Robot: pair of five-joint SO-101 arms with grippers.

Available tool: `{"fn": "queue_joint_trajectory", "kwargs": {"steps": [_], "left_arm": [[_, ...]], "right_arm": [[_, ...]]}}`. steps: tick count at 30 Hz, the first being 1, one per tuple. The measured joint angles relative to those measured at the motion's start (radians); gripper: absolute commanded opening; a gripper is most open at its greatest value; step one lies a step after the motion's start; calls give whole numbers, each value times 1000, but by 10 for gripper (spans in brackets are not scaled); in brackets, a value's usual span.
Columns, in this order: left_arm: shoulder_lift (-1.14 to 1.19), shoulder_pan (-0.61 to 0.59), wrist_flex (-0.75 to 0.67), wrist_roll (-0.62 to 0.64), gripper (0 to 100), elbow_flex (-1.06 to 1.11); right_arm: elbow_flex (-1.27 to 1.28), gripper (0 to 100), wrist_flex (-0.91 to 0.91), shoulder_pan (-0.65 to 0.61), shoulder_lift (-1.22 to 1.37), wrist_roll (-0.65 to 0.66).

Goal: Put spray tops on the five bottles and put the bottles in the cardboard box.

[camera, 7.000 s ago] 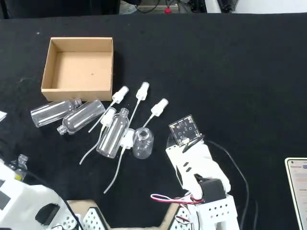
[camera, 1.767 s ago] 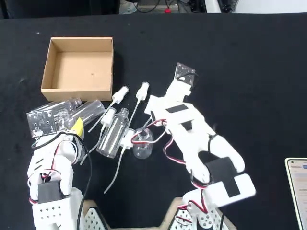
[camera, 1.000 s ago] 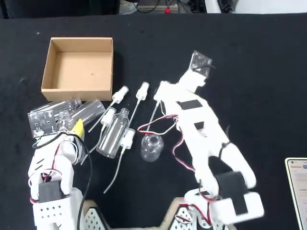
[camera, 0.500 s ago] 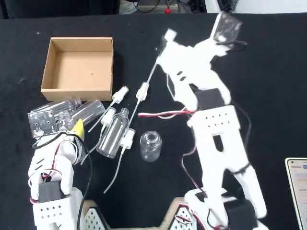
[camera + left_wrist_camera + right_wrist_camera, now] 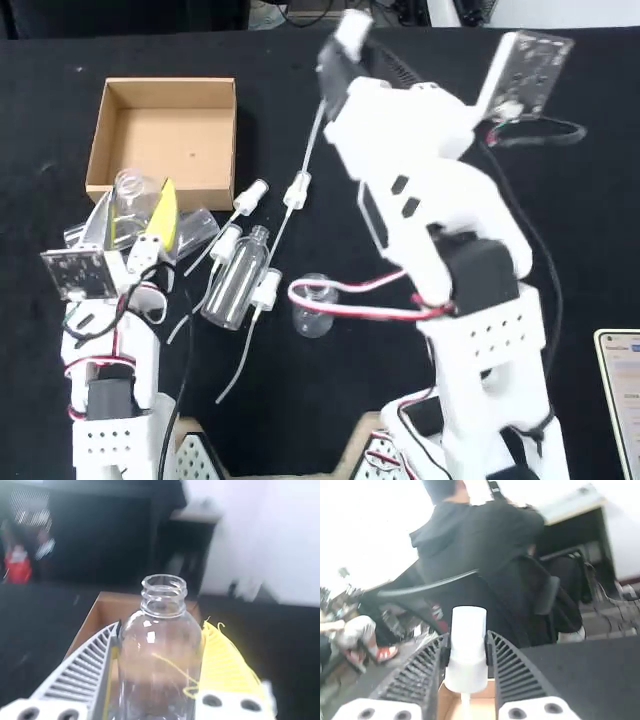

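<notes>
Step in hand, apparently: fitting a top. Left jaws gripping uncapped bottle (image 5: 160,650); right jaws gripping spray top (image 5: 466,647), aloft. Next, likely: align top over bottle mouth, lower, seat

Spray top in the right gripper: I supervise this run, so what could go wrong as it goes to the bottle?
The long dip tube hangs free below the spray top in the right gripper; it may miss the narrow mouth of the bottle in the left gripper. Pressing the top down might tilt that smooth bottle in its grip. Coming down, the tube could also brush the loose spray tops on the table.
</notes>
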Motion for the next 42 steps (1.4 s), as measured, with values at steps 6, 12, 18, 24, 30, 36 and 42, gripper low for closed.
{"fn": "queue_joint_trajectory", "kwargs": {"steps": [6, 12, 18, 24, 30, 36, 42], "left_arm": [[0, 150, -255, -2, 33, 51], [0, 209, -388, -2, 33, 55], [0, 275, -391, -2, 31, 55], [0, 422, -388, -2, 30, 55], [0, 440, -316, -2, 30, 55], [0, 445, -308, -2, 30, 57], [0, 445, -272, -2, 30, 58]], "right_arm": [[0, 12, -61, -52, -40, 109], [0, 12, -123, -60, -43, 115], [0, 12, -163, -98, -43, 117], [0, 12, -298, -150, -43, 117], [-2, 11, -399, -164, -21, 117], [12, 11, -376, -255, -43, 117], [130, 11, -319, -308, -152, 199]]}}
